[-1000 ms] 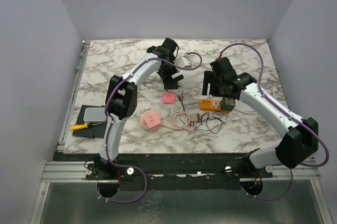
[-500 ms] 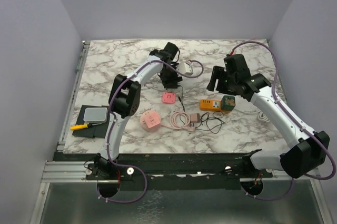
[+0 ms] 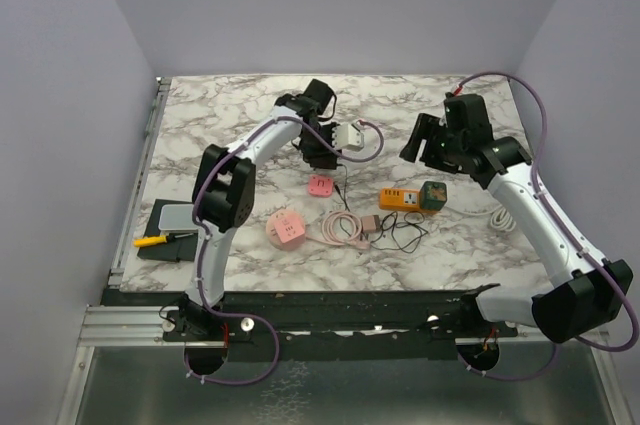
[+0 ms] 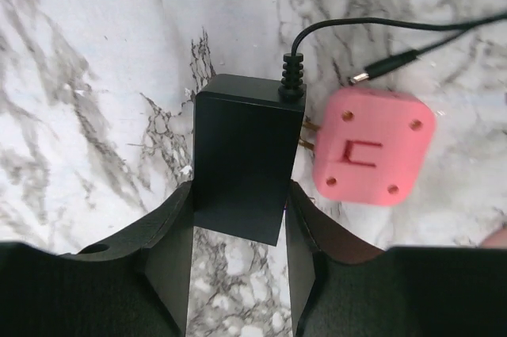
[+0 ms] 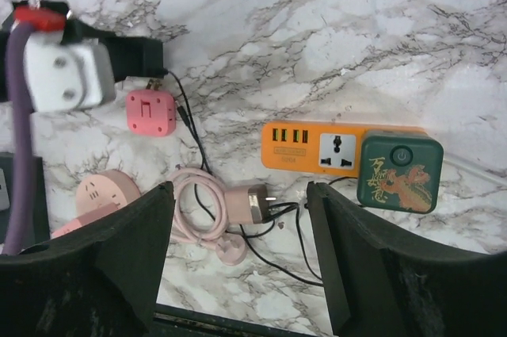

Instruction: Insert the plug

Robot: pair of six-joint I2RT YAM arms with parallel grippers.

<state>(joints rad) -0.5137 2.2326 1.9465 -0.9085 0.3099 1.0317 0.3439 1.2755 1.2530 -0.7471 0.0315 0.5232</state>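
Observation:
My left gripper (image 4: 240, 198) is shut on a black adapter plug (image 4: 242, 151), one finger on each side, low over the marble. The plug's two prongs point right and reach the edge of a pink square socket block (image 4: 372, 147). The plug's black cable (image 4: 380, 24) runs off to the right. In the top view the left gripper (image 3: 323, 152) is just behind the pink block (image 3: 321, 185). My right gripper (image 5: 242, 258) is open and empty, high above the table, also seen in the top view (image 3: 428, 145).
An orange power strip (image 3: 400, 199) with a green adapter (image 3: 433, 195) lies right of centre. A pink round socket (image 3: 286, 229), a coiled pink cable with charger (image 3: 345, 228) and loose black wire (image 3: 402, 235) lie in front. A grey tray (image 3: 180, 217) sits at the left edge.
My right arm has lifted and drawn back to the right, away from the orange strip. My left gripper stays by the pink block, its wrist turned a little.

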